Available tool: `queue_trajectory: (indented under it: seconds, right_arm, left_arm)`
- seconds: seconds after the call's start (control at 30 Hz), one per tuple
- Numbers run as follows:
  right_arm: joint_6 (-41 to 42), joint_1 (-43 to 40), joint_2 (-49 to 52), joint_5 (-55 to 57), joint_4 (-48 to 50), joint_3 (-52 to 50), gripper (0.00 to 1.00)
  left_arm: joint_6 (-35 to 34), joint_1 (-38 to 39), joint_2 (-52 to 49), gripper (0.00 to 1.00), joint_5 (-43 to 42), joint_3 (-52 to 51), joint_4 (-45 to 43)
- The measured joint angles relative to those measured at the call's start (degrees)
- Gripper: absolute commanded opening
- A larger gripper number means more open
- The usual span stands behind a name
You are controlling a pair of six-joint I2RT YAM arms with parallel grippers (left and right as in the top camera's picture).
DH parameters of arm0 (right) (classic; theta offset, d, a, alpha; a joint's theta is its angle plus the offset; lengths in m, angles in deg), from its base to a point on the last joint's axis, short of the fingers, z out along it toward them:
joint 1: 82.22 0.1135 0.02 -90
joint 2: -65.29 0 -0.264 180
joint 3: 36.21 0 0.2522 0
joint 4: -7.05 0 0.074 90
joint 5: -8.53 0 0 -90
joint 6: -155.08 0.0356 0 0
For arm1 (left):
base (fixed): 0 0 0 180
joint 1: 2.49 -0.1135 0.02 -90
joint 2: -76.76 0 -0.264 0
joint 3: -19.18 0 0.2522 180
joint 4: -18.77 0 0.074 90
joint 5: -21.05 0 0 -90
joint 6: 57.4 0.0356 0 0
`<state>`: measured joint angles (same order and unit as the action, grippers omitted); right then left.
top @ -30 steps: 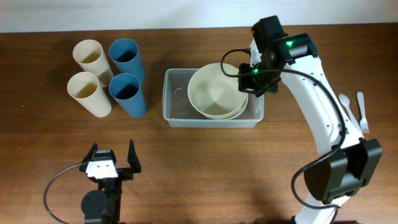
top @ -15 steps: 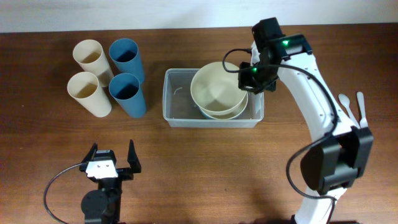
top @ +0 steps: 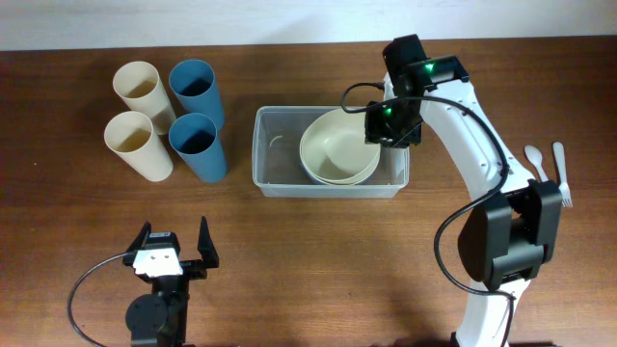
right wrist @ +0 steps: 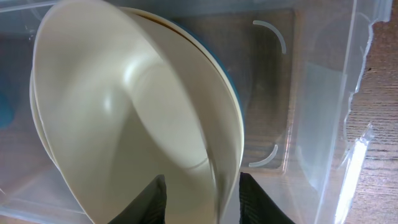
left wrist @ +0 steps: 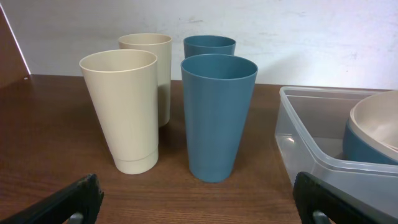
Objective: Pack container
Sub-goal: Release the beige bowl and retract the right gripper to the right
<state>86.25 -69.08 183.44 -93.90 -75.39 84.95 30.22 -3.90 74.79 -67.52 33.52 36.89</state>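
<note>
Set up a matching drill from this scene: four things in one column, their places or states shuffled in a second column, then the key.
Things
1. cream bowl
2. blue cup nearest the container
3. white fork
4. left gripper

Places or states
A. lying on the table, near its right edge
B. in the container, rim between the right gripper's fingers
C. standing upright, left of the container
D. open, holding nothing

Pairs: 1-B, 2-C, 3-A, 4-D
</note>
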Motion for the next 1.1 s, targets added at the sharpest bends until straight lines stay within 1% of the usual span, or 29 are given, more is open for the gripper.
queue_trajectory:
  seconds: [0.13,0.2,0.23,0.27,0.3,0.33,0.37,0.4,0.57,0.8,0.97,1.1]
  right_arm:
    - [-0.02,-0.33,0.0,0.0,-0.17,0.0,0.41]
    - [0.0,-0.83,0.0,-0.02,-0.74,0.0,0.41]
    - [0.04,-1.2,0.0,-0.04,-1.16,0.0,0.39]
    - [0.07,-1.66,0.0,-0.02,-1.62,0.0,0.28]
    - [0.02,-2.03,0.0,-0.02,-1.84,0.0,0.24]
    - [0.0,-2.47,0.0,-0.02,-1.99,0.0,0.16]
    - [0.04,-2.75,0.0,-0.07,-2.1,0.0,0.12]
    - [0.17,-2.95,0.0,-0.09,-2.19,0.0,0.09]
    - [-0.13,-3.17,0.0,0.0,-2.23,0.0,0.1]
    - [-0.13,-3.17,0.0,0.0,-2.25,0.0,0.15]
    - [-0.15,-3.17,0.0,0.0,-2.49,0.0,0.16]
    - [-0.09,-3.23,0.0,0.0,-3.41,0.09,0.24]
  left_arm:
    - [0.0,0.0,-0.02,1.0,0.0,0.0,0.0]
    - [0.0,0.0,0.0,1.0,0.0,0.0,0.0]
    - [-0.02,0.0,0.0,1.0,0.0,0.0,0.0]
    - [-0.02,0.0,-0.02,1.0,0.0,0.0,0.0]
    - [-0.02,0.0,0.0,1.0,0.0,0.0,0.0]
    - [-0.02,0.0,0.0,1.0,0.0,0.0,0.0]
    - [-0.02,0.0,0.0,1.0,0.0,0.0,-0.02]
    - [0.0,0.0,0.0,1.0,0.0,0.0,0.0]
    - [0.0,0.0,-0.02,1.0,0.0,0.0,0.0]
    - [0.0,0.0,-0.02,1.0,0.0,0.0,0.0]
    - [-0.02,0.0,0.0,1.0,0.0,0.0,0.0]
    - [-0.02,0.0,-0.02,1.0,0.0,0.0,0.0]
